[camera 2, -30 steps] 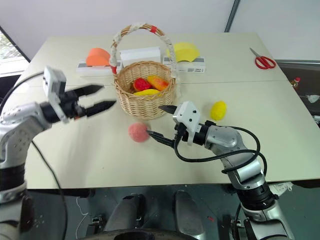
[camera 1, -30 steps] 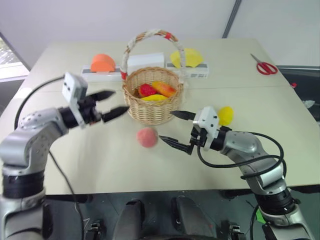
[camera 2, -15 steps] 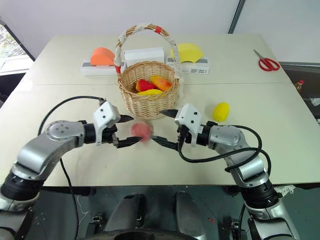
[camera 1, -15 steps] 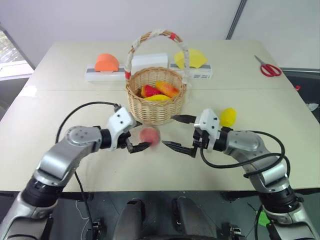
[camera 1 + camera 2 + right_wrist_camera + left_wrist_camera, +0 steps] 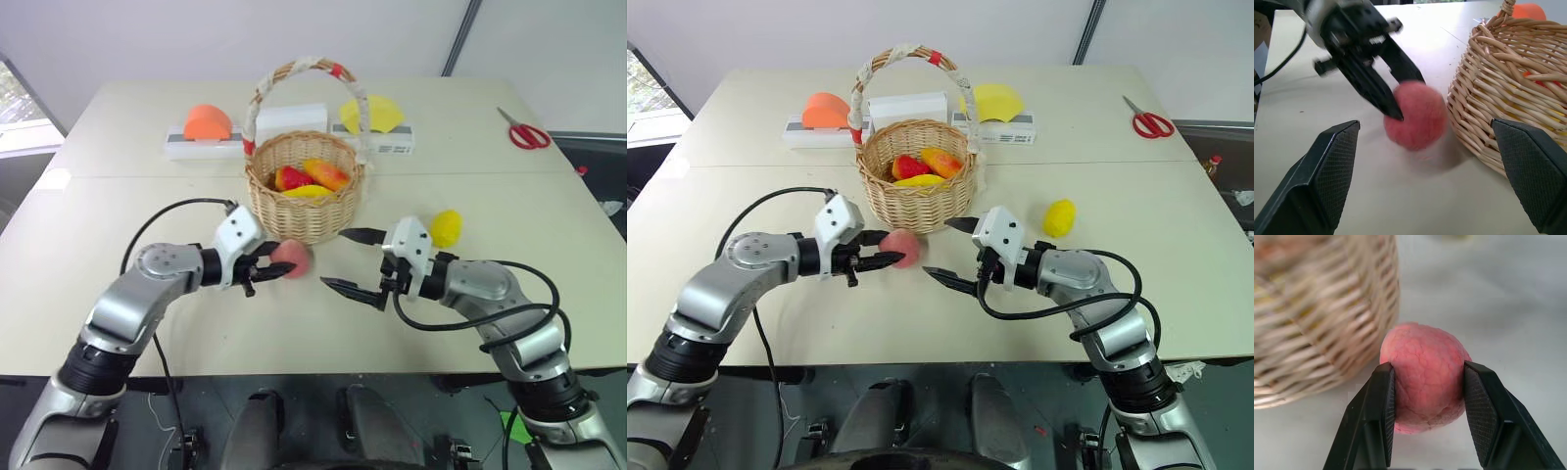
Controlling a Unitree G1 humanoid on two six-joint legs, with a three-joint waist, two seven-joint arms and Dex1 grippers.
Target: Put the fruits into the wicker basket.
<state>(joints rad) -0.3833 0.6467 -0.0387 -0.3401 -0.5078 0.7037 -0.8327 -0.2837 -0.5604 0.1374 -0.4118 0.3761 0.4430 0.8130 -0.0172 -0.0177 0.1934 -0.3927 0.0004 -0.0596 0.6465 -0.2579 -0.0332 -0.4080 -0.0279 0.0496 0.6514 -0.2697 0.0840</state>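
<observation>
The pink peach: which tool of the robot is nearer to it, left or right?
Left. The left tool is shut on the pink peach, one finger on each side. The right tool stands open beside it, not touching.

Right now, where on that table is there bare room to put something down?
Free: the table's left side beside the wicker basket, and the stretch between lemon and scissors. Crowded: in front of the basket, around peach and both grippers.

Left end effector swung in, clamped onto peach
</observation>
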